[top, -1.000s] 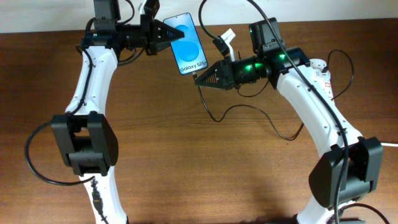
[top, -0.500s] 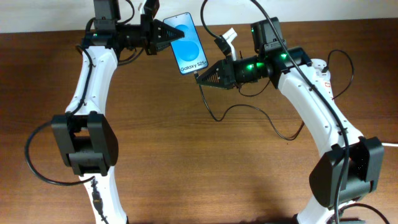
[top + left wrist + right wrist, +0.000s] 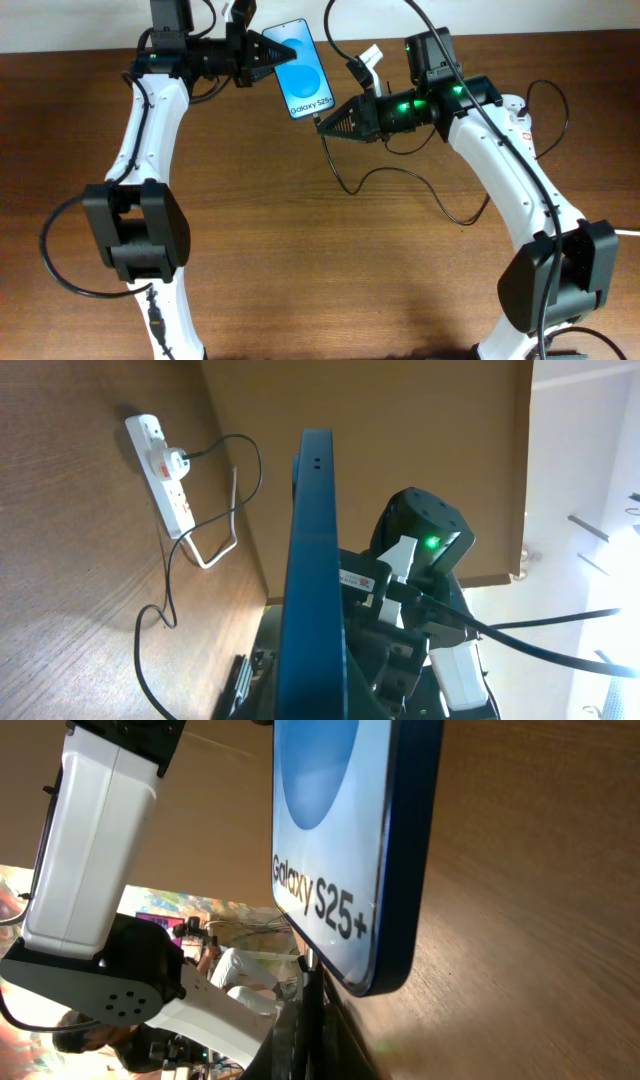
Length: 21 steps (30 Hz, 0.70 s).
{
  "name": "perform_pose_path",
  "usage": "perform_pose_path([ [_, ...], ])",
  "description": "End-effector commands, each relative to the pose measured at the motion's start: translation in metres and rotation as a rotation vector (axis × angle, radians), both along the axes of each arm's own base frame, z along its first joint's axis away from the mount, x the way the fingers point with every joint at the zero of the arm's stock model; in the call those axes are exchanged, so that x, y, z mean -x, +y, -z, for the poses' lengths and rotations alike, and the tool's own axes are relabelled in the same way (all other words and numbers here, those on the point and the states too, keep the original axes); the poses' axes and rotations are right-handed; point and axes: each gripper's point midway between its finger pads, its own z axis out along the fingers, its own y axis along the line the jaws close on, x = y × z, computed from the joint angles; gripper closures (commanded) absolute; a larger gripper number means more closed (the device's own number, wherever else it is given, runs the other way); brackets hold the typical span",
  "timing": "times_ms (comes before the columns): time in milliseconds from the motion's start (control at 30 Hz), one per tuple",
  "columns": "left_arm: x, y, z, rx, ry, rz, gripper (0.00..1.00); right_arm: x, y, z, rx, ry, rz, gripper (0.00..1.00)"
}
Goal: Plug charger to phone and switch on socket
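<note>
My left gripper point(image 3: 262, 55) is shut on the top end of the phone point(image 3: 303, 68), holding it above the table with its blue "Galaxy S25+" screen up. In the left wrist view the phone point(image 3: 318, 560) shows edge-on. My right gripper point(image 3: 322, 122) is shut on the plug tip of the charger point(image 3: 385, 175), just below the phone's bottom edge. In the right wrist view the tip point(image 3: 308, 960) stands right at the middle of the phone's point(image 3: 340, 840) bottom edge; whether they touch is unclear. The socket point(image 3: 160, 470) lies far back on the table, with the charger's black cable point(image 3: 170, 600) running from it.
The black cable loops loosely over the table between the arms point(image 3: 455, 215). A thick white cord point(image 3: 215, 550) bends away from the socket. The table's far edge runs behind both arms. More black cables hang over the right arm point(image 3: 500, 140).
</note>
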Motion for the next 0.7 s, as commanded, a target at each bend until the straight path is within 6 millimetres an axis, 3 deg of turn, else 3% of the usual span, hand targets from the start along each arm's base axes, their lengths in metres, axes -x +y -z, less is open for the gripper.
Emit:
perform_pose_path([
  [0,0.011,-0.004,-0.013,0.031,-0.03,0.052,1.0,-0.007,-0.005,0.007,0.023,-0.001,0.027,0.96],
  [667,0.018,-0.021,-0.014,0.032,-0.035,0.087,1.0,-0.018,-0.001,-0.002,-0.003,-0.024,0.053,0.96],
])
